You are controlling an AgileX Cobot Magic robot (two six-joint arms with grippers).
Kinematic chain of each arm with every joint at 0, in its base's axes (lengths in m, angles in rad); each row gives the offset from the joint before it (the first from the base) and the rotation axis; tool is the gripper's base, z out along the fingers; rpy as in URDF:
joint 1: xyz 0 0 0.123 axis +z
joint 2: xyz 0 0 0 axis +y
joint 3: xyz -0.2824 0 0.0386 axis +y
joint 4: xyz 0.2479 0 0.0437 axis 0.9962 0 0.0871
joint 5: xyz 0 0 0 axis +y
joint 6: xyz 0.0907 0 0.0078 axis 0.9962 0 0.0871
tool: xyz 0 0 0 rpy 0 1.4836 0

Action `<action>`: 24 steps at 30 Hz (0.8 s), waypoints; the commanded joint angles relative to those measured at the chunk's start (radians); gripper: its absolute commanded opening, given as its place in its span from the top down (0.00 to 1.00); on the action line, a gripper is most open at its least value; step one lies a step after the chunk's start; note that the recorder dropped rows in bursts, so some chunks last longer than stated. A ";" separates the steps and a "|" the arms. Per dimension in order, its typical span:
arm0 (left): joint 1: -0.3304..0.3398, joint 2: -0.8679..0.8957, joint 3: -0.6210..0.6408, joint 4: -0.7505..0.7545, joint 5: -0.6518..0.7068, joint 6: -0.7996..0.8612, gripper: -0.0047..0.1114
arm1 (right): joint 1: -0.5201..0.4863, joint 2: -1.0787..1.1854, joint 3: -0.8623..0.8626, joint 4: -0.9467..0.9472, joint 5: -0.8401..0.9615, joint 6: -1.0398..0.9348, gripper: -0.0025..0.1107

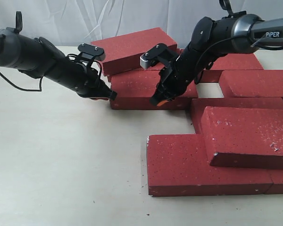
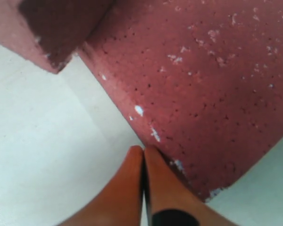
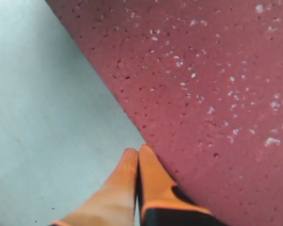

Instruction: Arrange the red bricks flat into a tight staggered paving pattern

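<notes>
Both left pincer (image 1: 111, 95) and right pincer (image 1: 155, 101) abut one red brick (image 1: 132, 87).

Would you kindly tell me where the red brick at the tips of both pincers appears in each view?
Exterior view: the brick lies mid-picture, between the left pincer and the right pincer.
Left wrist view: the brick fills most of the frame, one corner beside the shut orange tips.
Right wrist view: the brick covers over half the frame, its edge meeting the shut tips.
Shared landmark: the pale table bordering that brick's edge.
</notes>
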 commanded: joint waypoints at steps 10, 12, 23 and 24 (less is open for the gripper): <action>-0.008 -0.007 -0.004 -0.051 -0.013 0.004 0.96 | -0.005 -0.100 -0.004 -0.037 0.144 0.017 0.98; -0.008 -0.007 -0.004 -0.055 -0.013 0.004 0.96 | -0.010 -0.115 -0.004 -0.051 0.174 0.019 0.98; -0.048 0.025 -0.004 -0.097 -0.109 0.007 0.96 | -0.045 -0.120 -0.004 -0.059 0.206 0.046 0.98; -0.055 0.025 -0.004 -0.099 -0.110 0.007 0.96 | -0.045 -0.120 -0.004 -0.059 0.206 0.046 0.98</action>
